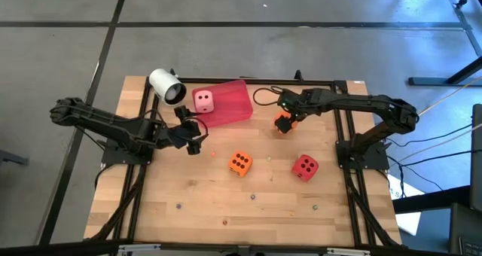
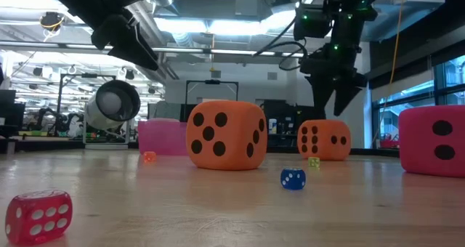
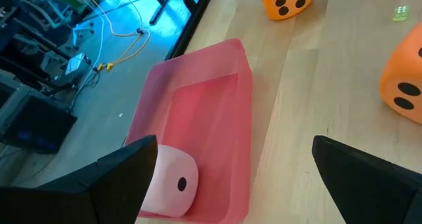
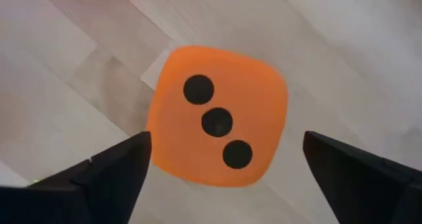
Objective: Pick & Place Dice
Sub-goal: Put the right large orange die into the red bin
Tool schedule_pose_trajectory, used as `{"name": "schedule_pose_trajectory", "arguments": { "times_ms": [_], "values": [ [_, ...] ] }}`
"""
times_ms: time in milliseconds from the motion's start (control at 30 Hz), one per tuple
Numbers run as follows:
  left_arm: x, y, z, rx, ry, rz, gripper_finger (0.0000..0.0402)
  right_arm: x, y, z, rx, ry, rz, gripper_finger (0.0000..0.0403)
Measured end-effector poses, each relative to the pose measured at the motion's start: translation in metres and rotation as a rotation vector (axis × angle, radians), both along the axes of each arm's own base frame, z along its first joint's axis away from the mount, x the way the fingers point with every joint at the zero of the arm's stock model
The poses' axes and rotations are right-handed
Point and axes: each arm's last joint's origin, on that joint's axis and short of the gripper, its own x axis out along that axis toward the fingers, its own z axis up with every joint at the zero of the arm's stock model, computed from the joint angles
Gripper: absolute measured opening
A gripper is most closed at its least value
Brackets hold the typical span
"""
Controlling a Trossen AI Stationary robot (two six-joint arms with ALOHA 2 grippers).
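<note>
In the high view four dice show: a pink die (image 1: 203,101) in the red tray (image 1: 235,104) behind the left gripper (image 1: 193,143), one orange die (image 1: 283,123) under the right gripper (image 1: 287,121), and a second orange die (image 1: 240,163) and a red die (image 1: 305,166) on free wood in front. In the low view the right gripper (image 2: 336,100) hangs above the far orange die (image 2: 323,139). Both wrist views show fingers spread wide and holding nothing, the left fingers (image 3: 112,174) over the tray edge and the right fingers (image 4: 109,174) with free wood on each side of the orange die (image 4: 216,116).

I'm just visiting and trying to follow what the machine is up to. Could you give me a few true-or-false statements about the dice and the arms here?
1. The pink die lies in the red tray. True.
2. The right gripper is clamped on an orange die. False: its fingers are open above the orange die, not touching it.
3. The red die sits on the bare table. True.
4. The left gripper holds a die. False: it is open and holds nothing, near the tray.
5. Both orange dice are in the tray. False: both are on the table.
</note>
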Motion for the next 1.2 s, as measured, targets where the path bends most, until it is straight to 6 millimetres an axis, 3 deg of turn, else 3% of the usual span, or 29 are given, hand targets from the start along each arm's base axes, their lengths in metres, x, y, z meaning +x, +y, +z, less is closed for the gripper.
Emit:
{"name": "schedule_pose_trajectory", "arguments": {
  "times_ms": [467,767,1000,1200],
  "values": [
    [0.000,0.000,0.000,0.002,0.001,-0.001,0.0400,0.002,-0.005,-0.001,0.014,-0.049,-0.036,0.0400],
    [0.000,0.000,0.000,0.002,0.002,-0.001,0.0400,0.012,-0.012,-0.021,0.043,0.011,-0.018,0.0400],
    [0.000,0.000,0.000,0.002,0.001,-0.001,0.0400,0.017,-0.012,-0.020,0.115,-0.079,0.003,0.0400],
    [0.000,0.000,0.000,0.002,0.001,-0.001,0.0400,0.016,-0.012,-0.021,0.079,-0.054,-0.006,0.0400]
  ]
}}
